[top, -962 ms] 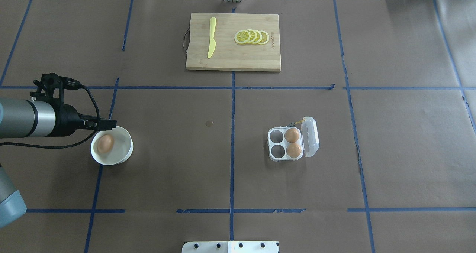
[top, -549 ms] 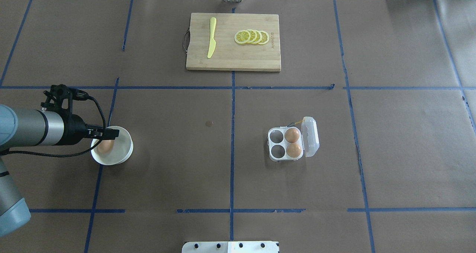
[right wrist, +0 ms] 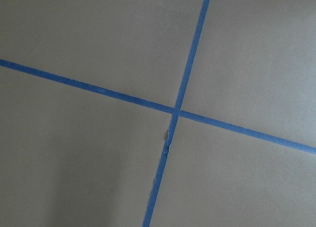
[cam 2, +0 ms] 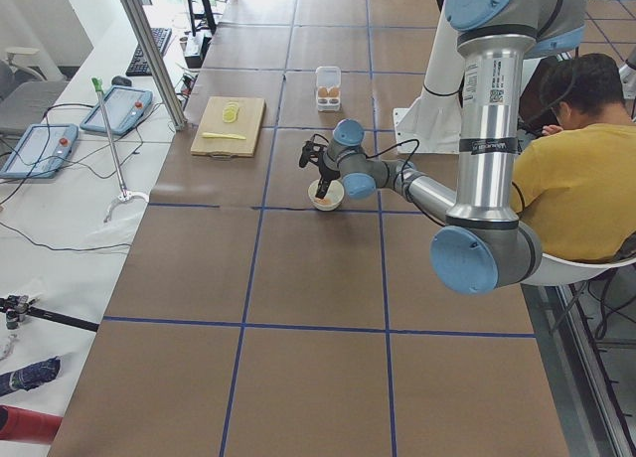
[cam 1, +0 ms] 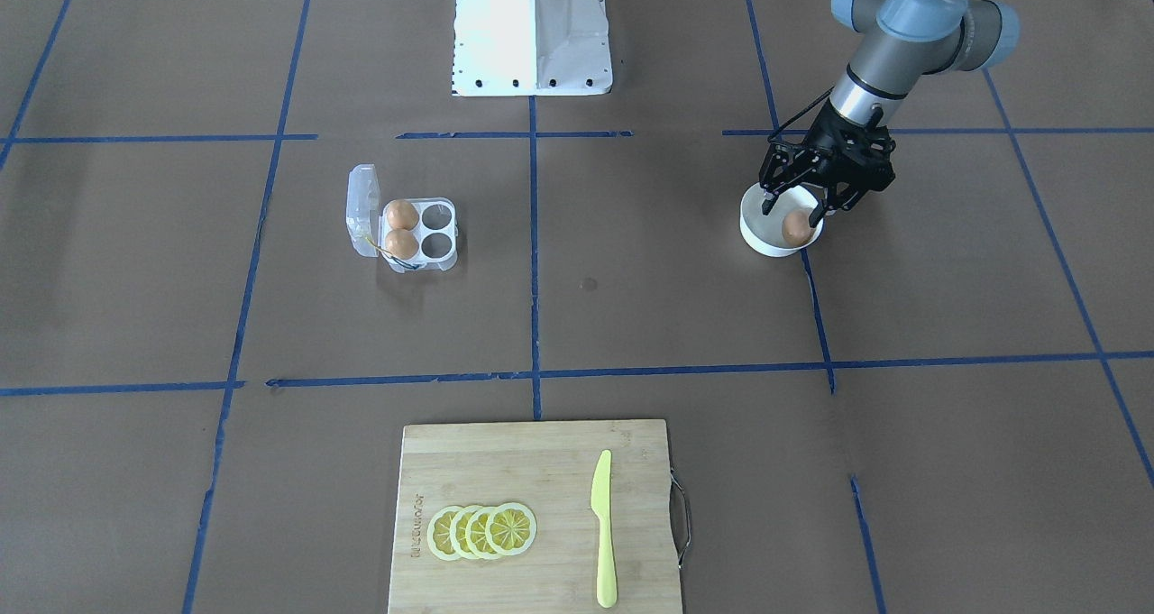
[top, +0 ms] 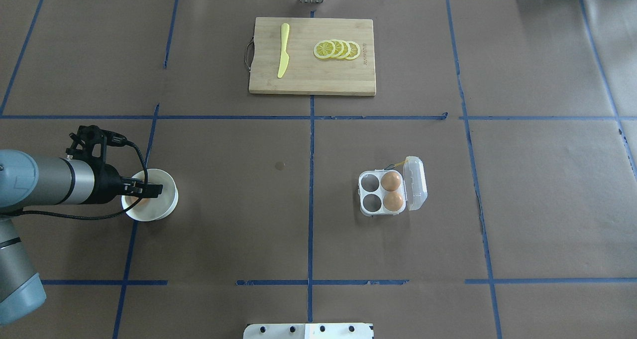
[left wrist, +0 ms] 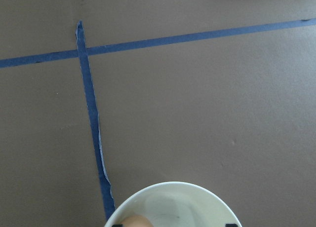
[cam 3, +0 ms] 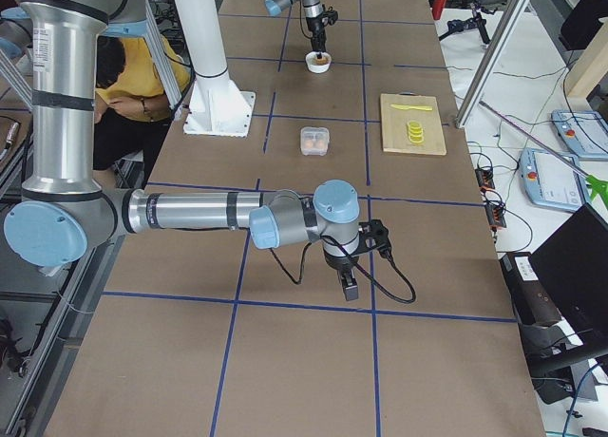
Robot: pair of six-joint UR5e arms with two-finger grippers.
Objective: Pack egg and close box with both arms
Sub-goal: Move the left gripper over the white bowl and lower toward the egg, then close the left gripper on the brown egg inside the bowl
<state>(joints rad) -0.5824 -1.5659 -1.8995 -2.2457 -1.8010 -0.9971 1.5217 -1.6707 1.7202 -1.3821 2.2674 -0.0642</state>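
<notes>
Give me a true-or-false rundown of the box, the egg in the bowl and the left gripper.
1. The box is shut. False: its lid stands open.
2. Two eggs sit in the box, with two cups empty. True.
3. An egg lies in the bowl. True.
4. The left gripper holds the egg lifted clear of the bowl. False: it is open over the egg, which lies in the bowl.
5. The knife lies beside the box. False: it lies on the board.
</notes>
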